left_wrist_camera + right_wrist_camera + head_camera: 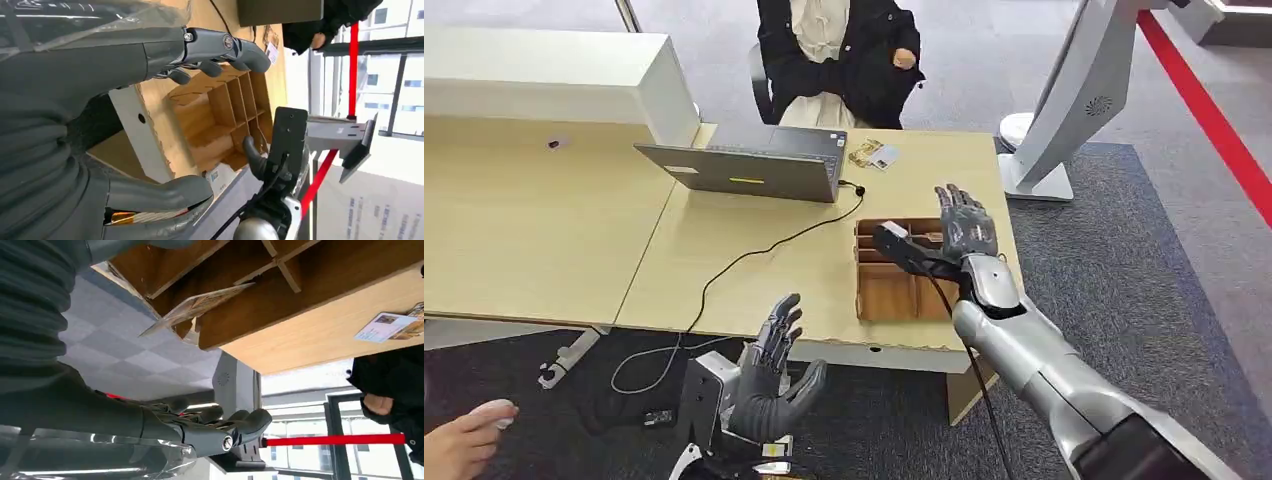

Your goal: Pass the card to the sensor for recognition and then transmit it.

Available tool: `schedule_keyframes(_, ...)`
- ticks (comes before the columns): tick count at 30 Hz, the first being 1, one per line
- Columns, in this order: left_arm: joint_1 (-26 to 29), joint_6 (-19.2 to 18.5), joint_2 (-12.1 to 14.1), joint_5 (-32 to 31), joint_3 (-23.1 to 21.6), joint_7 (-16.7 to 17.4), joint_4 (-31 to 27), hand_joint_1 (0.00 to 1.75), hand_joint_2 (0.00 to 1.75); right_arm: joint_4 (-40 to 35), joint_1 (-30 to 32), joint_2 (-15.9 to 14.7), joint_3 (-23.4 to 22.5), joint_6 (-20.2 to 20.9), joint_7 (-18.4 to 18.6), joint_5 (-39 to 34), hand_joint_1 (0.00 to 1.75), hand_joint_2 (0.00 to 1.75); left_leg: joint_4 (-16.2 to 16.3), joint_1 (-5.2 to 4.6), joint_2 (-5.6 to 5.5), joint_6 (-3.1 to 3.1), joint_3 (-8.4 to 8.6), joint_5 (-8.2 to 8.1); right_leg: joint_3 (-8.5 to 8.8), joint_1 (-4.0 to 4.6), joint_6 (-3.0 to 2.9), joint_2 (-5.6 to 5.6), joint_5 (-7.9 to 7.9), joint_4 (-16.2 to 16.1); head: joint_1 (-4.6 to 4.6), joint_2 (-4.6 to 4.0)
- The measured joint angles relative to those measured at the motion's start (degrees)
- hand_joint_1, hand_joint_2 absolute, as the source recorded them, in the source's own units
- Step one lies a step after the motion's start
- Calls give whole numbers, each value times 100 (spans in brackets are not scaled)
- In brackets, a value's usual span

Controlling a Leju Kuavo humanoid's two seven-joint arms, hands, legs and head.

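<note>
While both hands hang with fingers spread and holding nothing, the card sits tilted at the wooden divided box.

The right hand hovers over the box's far side, fingers stretched out and apart from the card; the left hand is raised, in front of the tabletop edge, palm open; more cards lie just beside the laptop; a person sits behind the tabletop.

card print too blurred to read, person cropped at top edge
</note>
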Motion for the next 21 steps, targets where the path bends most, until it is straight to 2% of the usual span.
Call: schedule_keyframes(21, 10, 332, 57, -92, 0, 225, -144, 0, 175, 383, -70, 142, 59, -52, -94, -79, 0, 175, 0, 0, 1, 0, 1, 0, 0, 0, 0, 0, 0, 0, -2, 2)
